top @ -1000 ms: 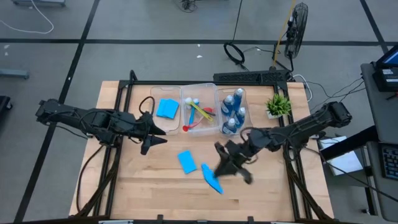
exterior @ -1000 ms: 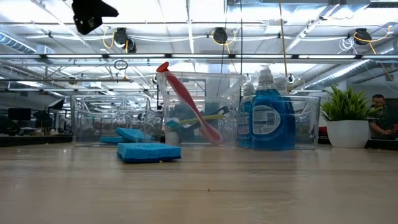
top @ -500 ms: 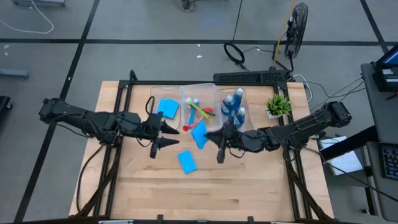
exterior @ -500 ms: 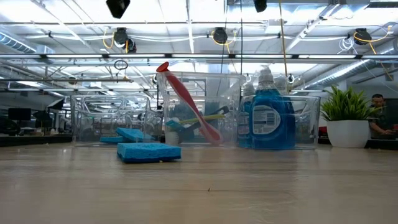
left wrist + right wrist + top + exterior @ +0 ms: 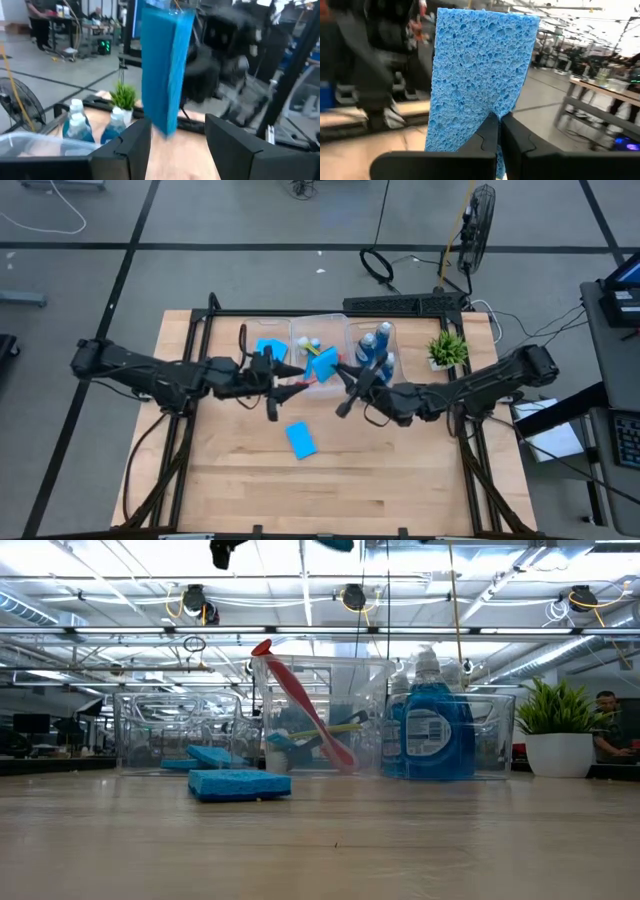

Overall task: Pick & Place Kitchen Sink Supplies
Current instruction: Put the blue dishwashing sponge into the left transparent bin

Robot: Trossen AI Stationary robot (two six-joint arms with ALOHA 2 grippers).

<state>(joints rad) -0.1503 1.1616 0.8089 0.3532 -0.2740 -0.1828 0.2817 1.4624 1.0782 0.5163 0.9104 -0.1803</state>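
right fingers: pinched tight on the bottom edge of a blue sponge (image 5: 480,85); right gripper (image 5: 343,380) is up off the table, in front of the bins.
held sponge: in the air at the near edge of the middle bin (image 5: 320,340), between the two grippers; seen from above at (image 5: 322,365).
left fingers: part open, nothing between them; left gripper (image 5: 272,377) is just left of the held sponge, facing it.
sponge axis: long axis runs straight out from the right fingers; broad face toward the right wrist camera, thin edge toward the left one.
step, my read: hand-over, or a carry to the sponge bin (image 5: 266,352) on the left.
do it well: if handing over, left fingers need to take the flat faces, not the thin edge; release right only after left has closed. It's soft, so expect it to flop.
other sponges: one flat on the table (image 5: 300,439), near side; two already in the left bin (image 5: 268,350).
rest: brushes (image 5: 312,375) and blue bottles (image 5: 375,355) in their bins.
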